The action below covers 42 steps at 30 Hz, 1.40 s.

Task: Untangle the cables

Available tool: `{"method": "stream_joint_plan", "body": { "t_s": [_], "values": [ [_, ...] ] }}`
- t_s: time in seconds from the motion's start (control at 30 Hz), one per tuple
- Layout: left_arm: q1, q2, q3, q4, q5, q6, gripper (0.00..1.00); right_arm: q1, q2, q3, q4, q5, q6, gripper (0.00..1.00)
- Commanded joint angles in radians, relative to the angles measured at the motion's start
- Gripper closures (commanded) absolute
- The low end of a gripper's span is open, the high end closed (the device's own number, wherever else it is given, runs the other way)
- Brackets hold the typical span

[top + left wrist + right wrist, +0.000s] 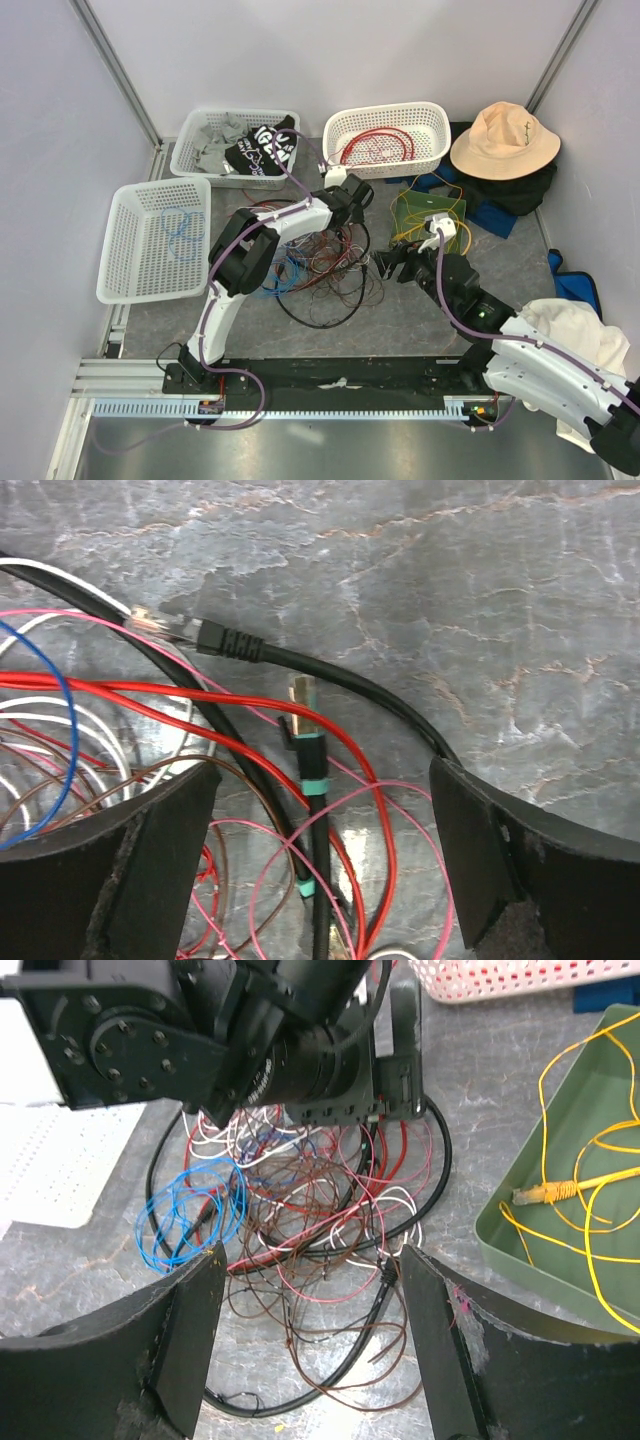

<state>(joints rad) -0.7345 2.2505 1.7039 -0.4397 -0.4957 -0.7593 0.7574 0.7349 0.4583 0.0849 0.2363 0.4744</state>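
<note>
The cables lie in a loose knotted heap on the grey table between the arms: black, red, brown, pink, white and blue wires. My left gripper hangs open over the heap's far edge. In the left wrist view its gripper straddles a black cable with teal bands, red and pink wires, holding none. My right gripper is open just right of the heap. In the right wrist view its gripper frames brown wires and a thick black cable. A blue coil lies at the left.
A white basket at the left holds a blue cable. A far basket holds red cables, another holds cloth. A green tray with yellow cable sits right of the heap. A hat lies far right.
</note>
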Motion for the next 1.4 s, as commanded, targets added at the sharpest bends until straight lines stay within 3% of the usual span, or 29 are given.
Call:
{"method": "stream_joint_plan", "body": {
  "t_s": [0.0, 0.03, 0.1, 0.2, 0.23, 0.27, 0.43, 0.5, 0.6, 0.73, 0.8, 1.03, 1.17, 1.37],
  "values": [
    [0.014, 0.027, -0.062, -0.128, 0.008, 0.008, 0.11, 0.002, -0.023, -0.013, 0.024, 0.021, -0.011, 0.22],
    [0.015, 0.029, -0.063, -0.142, 0.011, 0.021, 0.21, 0.003, -0.025, -0.015, 0.026, 0.021, -0.01, 0.22],
    [0.018, 0.035, -0.063, -0.152, 0.026, 0.038, 0.3, 0.003, -0.034, -0.024, 0.03, 0.021, -0.003, 0.22],
    [0.021, 0.04, -0.076, -0.162, 0.042, 0.06, 0.57, 0.003, -0.06, -0.036, 0.03, 0.027, -0.002, 0.21],
    [0.026, 0.046, -0.076, -0.162, 0.063, 0.073, 0.89, 0.002, -0.068, -0.038, 0.03, 0.028, -0.002, 0.21],
    [0.027, 0.046, -0.076, -0.174, 0.069, 0.077, 0.98, 0.003, -0.077, -0.038, 0.026, 0.032, -0.002, 0.21],
    [0.041, -0.066, -0.116, -0.15, 0.072, 0.092, 0.98, 0.003, -0.111, -0.02, -0.008, 0.038, -0.006, 0.21],
    [0.044, -0.204, -0.15, -0.058, 0.104, 0.136, 0.98, 0.003, -0.118, -0.006, -0.019, 0.043, -0.008, 0.21],
    [0.07, -0.415, -0.237, 0.124, 0.268, 0.175, 0.98, 0.003, -0.127, 0.023, -0.037, 0.057, -0.022, 0.21],
    [0.138, -0.606, -0.366, 0.338, 0.686, 0.12, 0.98, 0.003, -0.129, 0.068, -0.056, 0.067, -0.04, 0.21],
    [0.142, -0.669, -0.404, 0.412, 0.793, 0.092, 0.98, 0.003, -0.131, 0.091, -0.057, 0.064, -0.048, 0.21],
    [0.188, -0.776, -0.616, 0.828, 1.164, -0.055, 0.98, 0.003, -0.138, 0.131, -0.033, 0.052, -0.06, 0.2],
    [0.221, -0.786, -0.687, 0.97, 1.253, -0.132, 0.98, 0.003, -0.141, 0.111, 0.05, -0.002, -0.053, 0.2],
    [0.224, -0.787, -0.716, 1.012, 1.296, -0.173, 0.98, 0.003, -0.048, 0.094, 0.203, -0.06, -0.062, 0.21]
  ]
}}
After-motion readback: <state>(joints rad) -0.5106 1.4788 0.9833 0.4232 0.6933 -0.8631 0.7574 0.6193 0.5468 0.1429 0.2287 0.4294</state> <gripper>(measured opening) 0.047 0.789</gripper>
